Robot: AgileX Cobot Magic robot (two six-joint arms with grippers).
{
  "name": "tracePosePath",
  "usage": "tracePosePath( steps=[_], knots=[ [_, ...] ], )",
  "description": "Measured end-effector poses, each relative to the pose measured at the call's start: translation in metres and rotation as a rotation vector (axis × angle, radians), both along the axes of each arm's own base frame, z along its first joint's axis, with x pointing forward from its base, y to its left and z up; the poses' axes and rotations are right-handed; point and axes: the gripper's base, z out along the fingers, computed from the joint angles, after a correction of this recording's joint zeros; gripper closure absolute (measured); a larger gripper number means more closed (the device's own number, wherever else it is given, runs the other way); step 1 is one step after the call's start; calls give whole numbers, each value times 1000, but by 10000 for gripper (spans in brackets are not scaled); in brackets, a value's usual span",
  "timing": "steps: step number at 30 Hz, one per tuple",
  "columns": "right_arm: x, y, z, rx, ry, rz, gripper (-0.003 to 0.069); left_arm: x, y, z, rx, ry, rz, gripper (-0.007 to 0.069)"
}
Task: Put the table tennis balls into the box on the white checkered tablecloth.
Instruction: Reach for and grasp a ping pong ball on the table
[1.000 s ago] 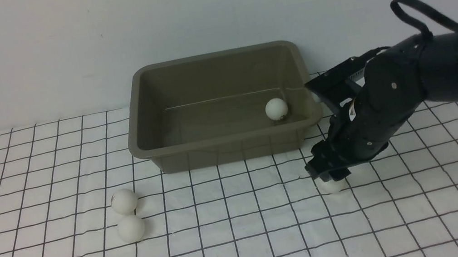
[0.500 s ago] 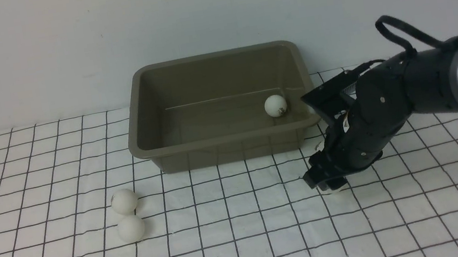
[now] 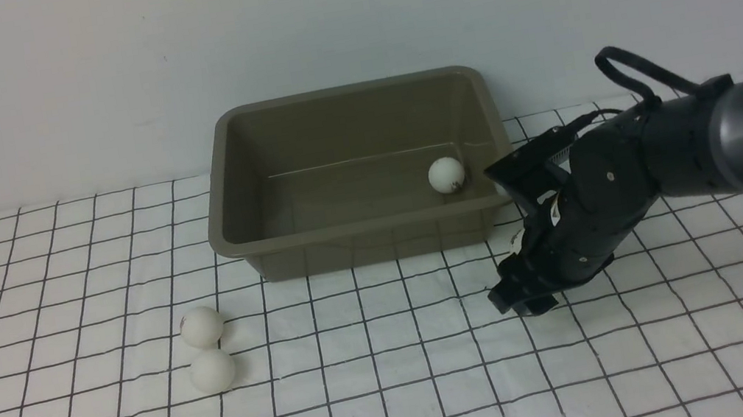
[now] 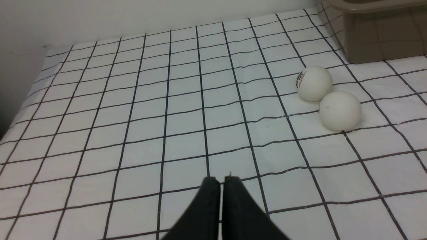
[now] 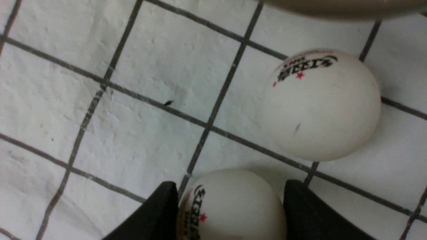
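The olive-brown box (image 3: pixel 361 240) stands at the back of the white checkered tablecloth (image 3: pixel 385 385) with one table tennis ball (image 3: pixel 447 175) inside, near its right wall. Two balls (image 3: pixel 201 326) (image 3: pixel 213 370) touch each other on the cloth at front left; both also show in the left wrist view (image 4: pixel 314 83) (image 4: pixel 339 110). My right gripper (image 3: pixel 524 302) is down on the cloth by the box's front right corner. In the right wrist view the gripper (image 5: pixel 230 186) is part open around a logo-printed ball (image 5: pixel 233 210), with another ball (image 5: pixel 322 103) just beyond. My left gripper (image 4: pixel 222 180) is shut and empty above the cloth.
The box's rim (image 5: pixel 333 6) lies close beyond the two balls in the right wrist view, and its corner (image 4: pixel 377 33) shows in the left wrist view. A plain wall (image 3: pixel 341 19) stands right behind the box.
My right arm has come down and slightly left over the ball on the cloth. That ball, visible under the fingers before, is now hidden by the gripper in the front view.
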Motion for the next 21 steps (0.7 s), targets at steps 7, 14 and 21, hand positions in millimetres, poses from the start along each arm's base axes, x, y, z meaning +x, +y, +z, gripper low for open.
tracePosePath(
  steps=[7, 14, 21],
  knots=[
    [-1, -1, -1, -10, 13, 9, 293, 0, 0, 0, 0, 0, 0, 629],
    [-19, 11, 14, -8, 79, 115, 293, 0, 0, 0, 0, 0, 0, 629],
    [-23, 34, 92, 130, -107, 195, 293, 0, 0, 0, 0, 0, 0, 629]
  ],
)
